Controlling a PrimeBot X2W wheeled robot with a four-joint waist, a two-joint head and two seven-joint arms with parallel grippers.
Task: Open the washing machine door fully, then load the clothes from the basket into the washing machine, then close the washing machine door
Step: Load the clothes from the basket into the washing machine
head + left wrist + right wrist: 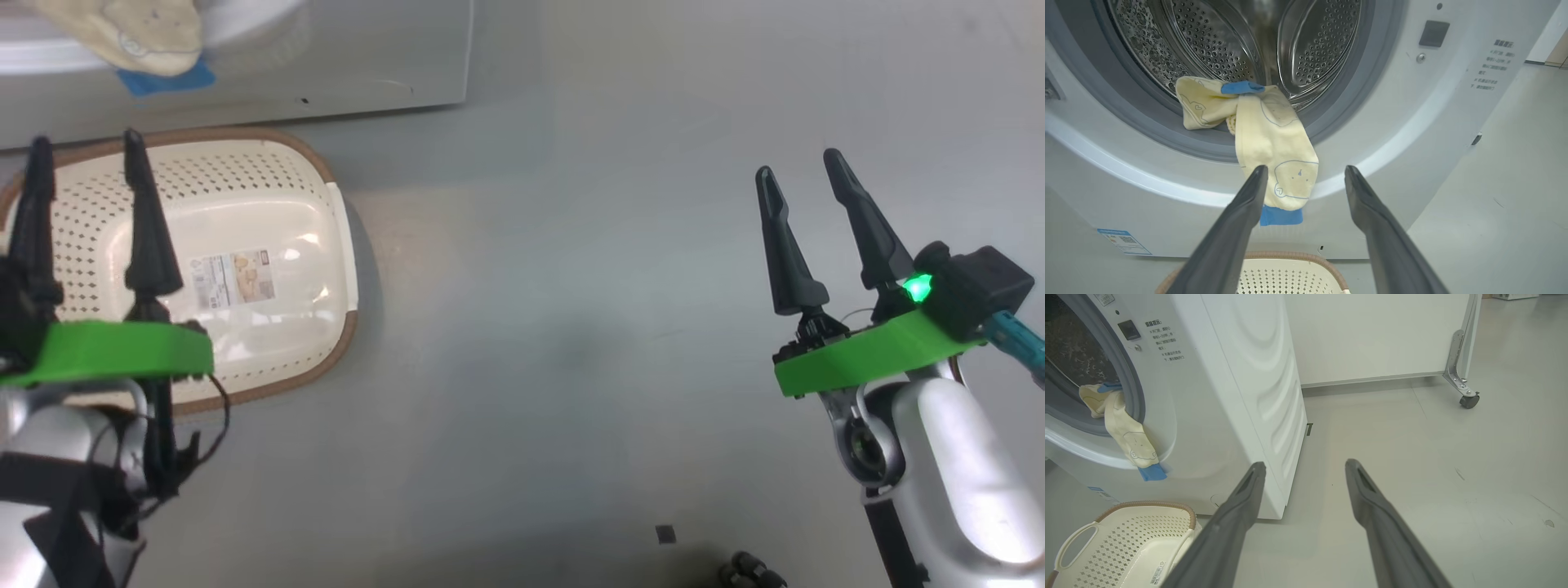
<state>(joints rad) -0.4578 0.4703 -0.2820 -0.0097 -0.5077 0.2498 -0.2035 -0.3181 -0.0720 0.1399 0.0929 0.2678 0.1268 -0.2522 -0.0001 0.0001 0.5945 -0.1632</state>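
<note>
- Long dark fingers of the left gripper [1306, 168] are spread wide, with nothing held between them. The right gripper [1304, 461], well off to the side over the grey floor [1412, 457], is likewise wide open and empty.
- Just below the left gripper, the cream-white perforated plastic basket [1290, 274] with its brown woven-look rim holds no garment.
- Beyond it, the cream-yellow printed fabric clothes [1274, 139] are draped over the grey door gasket [1180, 136]. One blue-edged end hangs down the front of the big white front-loading washing machine [1412, 122].
- The dangling end is best pinched low, lifted clear of the gasket and pushed deep into the perforated steel drum [1216, 41], so that no fabric is trapped at closing.
</note>
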